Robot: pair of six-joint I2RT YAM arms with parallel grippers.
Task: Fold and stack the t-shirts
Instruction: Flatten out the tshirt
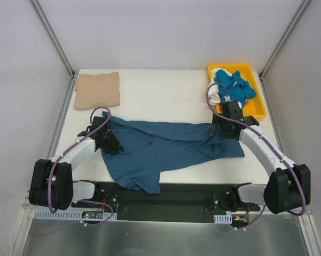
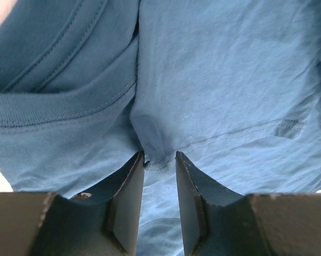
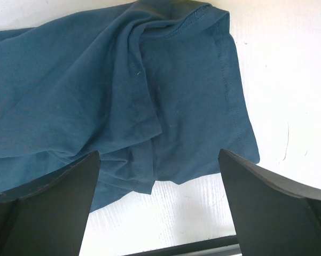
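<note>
- The teal shirt [image 1: 171, 146] lies crumpled across the middle of the table [image 1: 165, 90]. One part hangs over the near edge. If we tug it that way, it may slide off.
- The left claw [image 2: 159, 157] has its jaws close together, with a little fold of cloth between the tips. We cannot tell if it holds tight. Such a small pinch may slip out when we lift.
- It sits near the collar [image 2: 53, 106], so we may catch two layers. Then the shirt will not open flat.
- The right claw [image 3: 159, 152] is wide open and holds nothing. It hangs over the shirt's right end. If we pull one side only, the shirt may bunch up more.
- The tray [image 1: 256, 109] at the far right corner is near that claw. A big swing could bump it.
</note>
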